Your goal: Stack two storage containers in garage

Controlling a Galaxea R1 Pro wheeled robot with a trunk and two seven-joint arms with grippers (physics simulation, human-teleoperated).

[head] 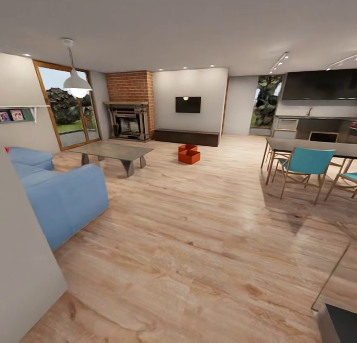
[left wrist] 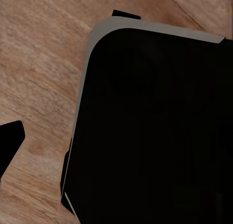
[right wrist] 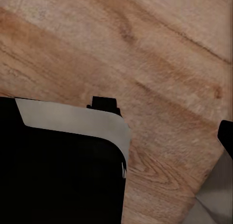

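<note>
Bright, even render; daylight via glass doors (head: 74,107), lit pendant lamp (head: 77,83), ceiling spots. Soft shadows under chairs (head: 302,169). Wide-angle stretch at edges; wrist views dark, slightly soft.

storage containers (head: 189,153) | orange-red, touching | wood floor near dark cabinet (head: 186,137)

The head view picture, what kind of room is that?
It looks like a home's living room, open to a dining corner. Clues: a blue fabric sofa, a black wall-mounted TV screen beside a red brick fireplace, and light wood-plank flooring. Two orange-red storage containers sit on it.
</note>
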